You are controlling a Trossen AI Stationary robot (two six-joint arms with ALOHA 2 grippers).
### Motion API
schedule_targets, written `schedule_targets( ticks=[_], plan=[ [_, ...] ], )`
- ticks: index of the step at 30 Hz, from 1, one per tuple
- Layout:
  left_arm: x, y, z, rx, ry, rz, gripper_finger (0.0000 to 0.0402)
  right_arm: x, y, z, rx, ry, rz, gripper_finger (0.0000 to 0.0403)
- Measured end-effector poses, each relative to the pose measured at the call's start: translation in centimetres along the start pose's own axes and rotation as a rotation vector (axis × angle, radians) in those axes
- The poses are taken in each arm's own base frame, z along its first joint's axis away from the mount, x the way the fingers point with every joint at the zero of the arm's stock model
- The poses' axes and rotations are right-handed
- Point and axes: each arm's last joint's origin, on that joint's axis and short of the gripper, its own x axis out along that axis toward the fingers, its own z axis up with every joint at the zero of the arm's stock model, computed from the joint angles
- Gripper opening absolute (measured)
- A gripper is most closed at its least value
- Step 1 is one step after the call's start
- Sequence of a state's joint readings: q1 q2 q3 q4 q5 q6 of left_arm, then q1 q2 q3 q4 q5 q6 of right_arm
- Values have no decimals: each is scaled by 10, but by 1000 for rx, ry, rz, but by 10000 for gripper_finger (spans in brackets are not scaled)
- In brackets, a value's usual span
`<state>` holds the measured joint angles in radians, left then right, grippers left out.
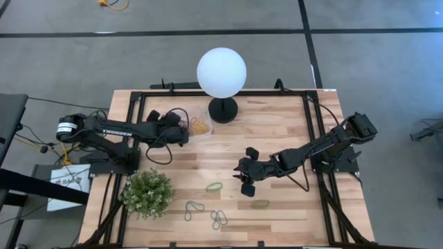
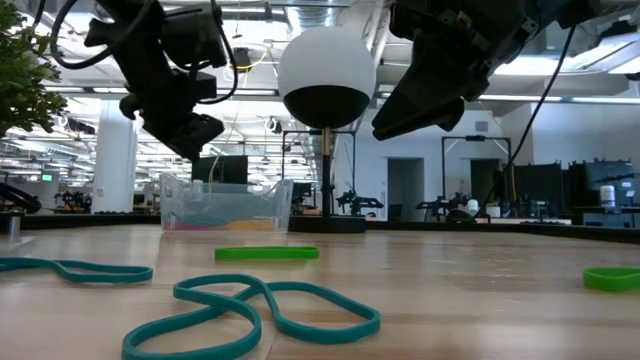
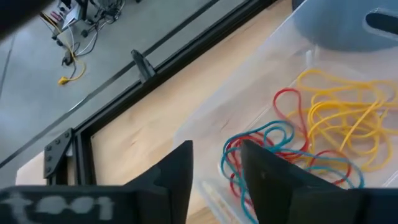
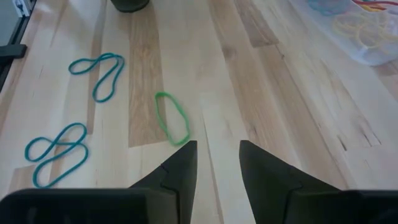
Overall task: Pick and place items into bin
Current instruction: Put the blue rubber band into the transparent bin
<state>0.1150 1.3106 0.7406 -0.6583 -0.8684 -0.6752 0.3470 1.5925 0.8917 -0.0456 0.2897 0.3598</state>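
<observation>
the left gripper (image 1: 185, 133) hangs over the near end of the bin (image 1: 201, 128), its fingers (image 3: 177, 171) parted with nothing between them; in its own wrist view the gap looks at a slant onto a heap of yellow, red and blue bands (image 3: 323, 134) lying inside the clear tub. the bin sits by the black base of the white globe lamp (image 1: 221, 71), toward the back of the table (image 1: 291, 128).

the loose bands lie on the near half of the table: a grey-blue loop (image 1: 193, 209) just beside the green plant (image 1: 147, 193), a second grey-blue tangle (image 1: 219, 219) near it, then a green band (image 1: 214, 187) and, further right, another green band (image 1: 260, 203).

the right gripper (image 1: 247, 183) hovers above the table between those two green bands, jaws apart and empty; its wrist view shows the first green band (image 4: 171, 118) just ahead of the fingers.

these bands look nearly weightless, limp and stretchy, and they lie flat on the wood, so a pinch from above must reach the surface and catch a single strand. the best hold is probably across one long side of a loop, where a finger can go inside and one outside. rubber grips well but may cling to the pads on release, and the knotted pairs would likely come up together.
</observation>
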Motion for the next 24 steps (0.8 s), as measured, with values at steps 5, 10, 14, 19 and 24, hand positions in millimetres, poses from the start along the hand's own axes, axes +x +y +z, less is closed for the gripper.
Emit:
schedule_targets(
  ticks=[5, 10, 14, 19, 24],
  plan=[
    [-3, -7, 5, -6, -52, -48, 134, 0, 0, 0, 0, 0, 0, 116],
    [-9, -17, 10, 5, -96, -150, 129, 0, 0, 0, 0, 0, 0, 116],
    [-13, -23, 12, -8, -110, -225, 128, 0, 0, 0, 0, 0, -1, 116],
    [-22, -33, 11, 142, -101, -413, 127, 0, 0, 0, 0, 0, -1, 116],
    [-35, -47, 12, 279, -143, -679, 127, 0, 0, 0, 1, 0, -2, 116]
  ],
)
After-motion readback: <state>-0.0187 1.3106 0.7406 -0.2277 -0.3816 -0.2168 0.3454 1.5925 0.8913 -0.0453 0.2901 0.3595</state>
